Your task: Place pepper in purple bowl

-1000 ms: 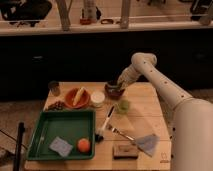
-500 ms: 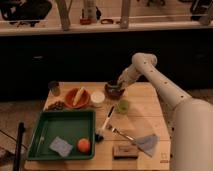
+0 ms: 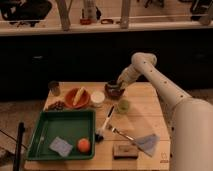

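Note:
The purple bowl (image 3: 113, 91) stands near the far edge of the wooden table (image 3: 150, 115), right of the white cup. My gripper (image 3: 119, 85) hangs right over the bowl's right rim, at or just inside its opening, with the white arm (image 3: 160, 82) reaching in from the right. The pepper does not show; it is hidden by the gripper or the bowl, and I cannot tell which.
An orange bowl (image 3: 76, 98) with a yellow item, a white cup (image 3: 97, 98) and a pale green cup (image 3: 122, 106) stand close by. A green tray (image 3: 45, 131) holds a blue sponge (image 3: 61, 146) and an orange (image 3: 83, 145). A brush (image 3: 106, 121), a fork (image 3: 120, 132), a blue cloth (image 3: 146, 143) and a brown block (image 3: 125, 150) lie in front.

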You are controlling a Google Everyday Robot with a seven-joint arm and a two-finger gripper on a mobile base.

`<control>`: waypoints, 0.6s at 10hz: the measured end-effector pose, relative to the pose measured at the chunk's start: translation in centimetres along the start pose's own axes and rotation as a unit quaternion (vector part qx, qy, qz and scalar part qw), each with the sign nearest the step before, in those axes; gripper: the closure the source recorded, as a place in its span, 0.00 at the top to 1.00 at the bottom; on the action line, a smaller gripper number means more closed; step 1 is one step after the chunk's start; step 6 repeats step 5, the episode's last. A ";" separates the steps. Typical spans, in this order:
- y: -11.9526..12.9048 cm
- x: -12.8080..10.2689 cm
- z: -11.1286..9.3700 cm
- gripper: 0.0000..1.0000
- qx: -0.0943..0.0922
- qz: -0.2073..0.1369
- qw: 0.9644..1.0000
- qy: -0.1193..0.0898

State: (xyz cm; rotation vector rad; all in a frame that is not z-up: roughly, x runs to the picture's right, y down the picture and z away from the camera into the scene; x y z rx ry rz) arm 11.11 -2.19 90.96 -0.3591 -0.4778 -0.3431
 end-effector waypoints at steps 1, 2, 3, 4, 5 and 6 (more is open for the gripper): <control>-0.1 -0.1 0.0 0.76 0.002 0.000 1.000 0.001; -0.2 -0.1 0.0 0.80 0.004 -0.001 1.000 0.001; -0.2 -0.2 0.0 0.80 0.005 -0.001 1.000 0.002; -0.4 -0.3 0.0 0.80 0.006 -0.003 1.000 0.002; -0.6 -0.5 0.1 0.80 0.006 -0.005 1.000 0.002; -0.6 -0.5 0.1 0.80 0.006 -0.005 1.000 0.002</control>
